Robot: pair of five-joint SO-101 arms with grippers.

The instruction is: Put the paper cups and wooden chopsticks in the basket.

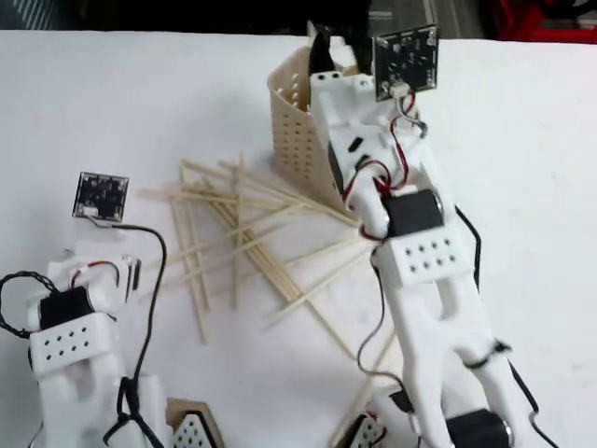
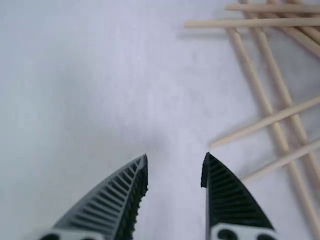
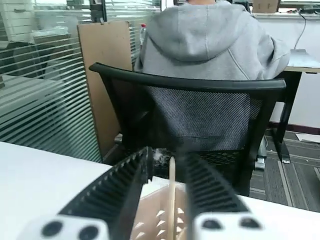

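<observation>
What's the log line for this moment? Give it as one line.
left gripper: open, over table beside loose chopsticks | right gripper: open above basket, one chopstick upright between jaws

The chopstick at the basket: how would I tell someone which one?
Find the cream perforated basket near the far edge of the table. The right gripper hangs over it with one chopstick upright between its fingers; the other chopsticks lie flat on the table.

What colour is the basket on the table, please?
The basket is cream, with rows of small holes; the high view shows it best.
</observation>
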